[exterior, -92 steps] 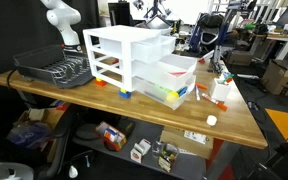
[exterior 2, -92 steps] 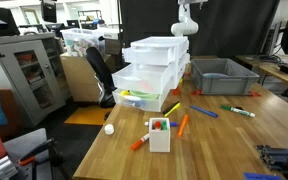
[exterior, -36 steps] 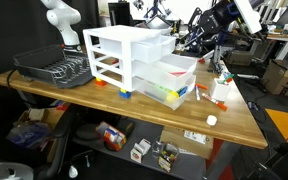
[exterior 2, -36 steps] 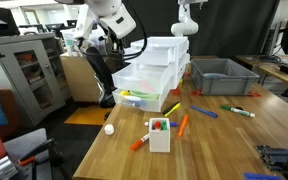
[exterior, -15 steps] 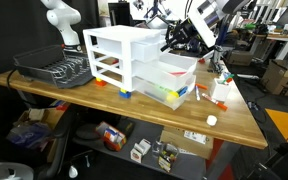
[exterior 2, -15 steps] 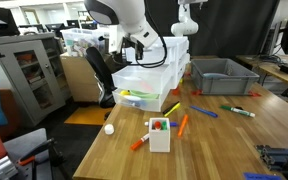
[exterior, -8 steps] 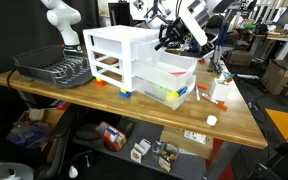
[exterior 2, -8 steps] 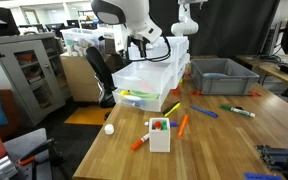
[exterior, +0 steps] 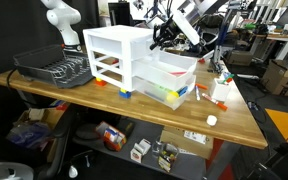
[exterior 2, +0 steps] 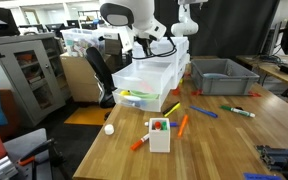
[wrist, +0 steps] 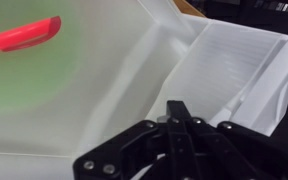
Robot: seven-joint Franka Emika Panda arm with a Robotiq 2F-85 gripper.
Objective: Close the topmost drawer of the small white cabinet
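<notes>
The small white cabinet (exterior: 119, 60) stands on the wooden table and also shows in the other exterior view (exterior 2: 156, 72). Its topmost drawer (exterior 2: 167, 46) of translucent white plastic sticks out only a little. My gripper (exterior: 161, 40) is shut with nothing in it, its tips against that drawer's front (exterior: 153, 45). It shows at the drawer's near end too (exterior 2: 144, 46). The middle drawer (exterior: 176, 67) and the lowest drawer (exterior: 164, 92) stand pulled out below. In the wrist view the shut gripper (wrist: 177, 107) points down over pale drawer plastic, a red pen in plain view.
A black wire dish rack (exterior: 54, 68) sits beside the cabinet. A grey bin (exterior 2: 224, 75) stands behind it. Markers, a small white box (exterior 2: 159, 134) and a white ball (exterior 2: 109, 128) lie on the table. A second white arm (exterior 2: 187, 20) stands at the back.
My arm has moved toward the cabinet with the gripper shut, but the topmost drawer has barely moved. The two lower drawers have not moved.
</notes>
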